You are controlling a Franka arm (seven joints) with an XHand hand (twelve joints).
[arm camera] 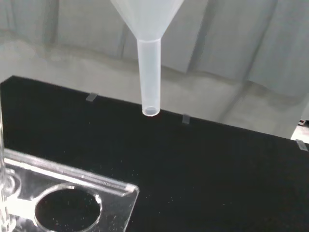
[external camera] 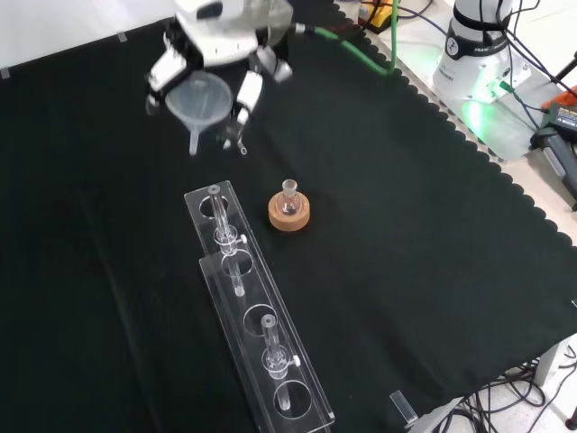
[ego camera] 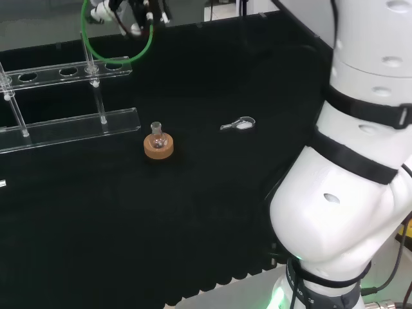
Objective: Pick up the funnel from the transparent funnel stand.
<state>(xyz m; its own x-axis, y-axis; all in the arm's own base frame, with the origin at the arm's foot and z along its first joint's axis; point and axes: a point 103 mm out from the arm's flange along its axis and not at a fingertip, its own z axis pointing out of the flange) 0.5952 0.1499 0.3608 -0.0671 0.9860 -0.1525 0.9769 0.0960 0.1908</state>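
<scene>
Already the translucent white plastic funnel (external camera: 200, 97) sits inside the black and white hand (external camera: 216, 54), whose fingers (external camera: 247, 93) curl round its cone, seen from the front. The funnel's long axis runs close to upright, cone at the top and spout hanging down, perhaps tilted a little. The spout tip (arm camera: 150, 110) hangs free in the air, above and beyond the end of the transparent acrylic funnel stand (external camera: 257, 334), apart from the nearest round hole (arm camera: 68, 209) in its upper plate. So the funnel is clear of the stand, and the pick-up looks essentially done; any further lift would simply follow the spout's own line upward. Just beside the stand on the black-clothed desk (external camera: 424, 225), a small glass flask (external camera: 288, 199) rests on a cork ring (external camera: 289, 216), well below the hand.
</scene>
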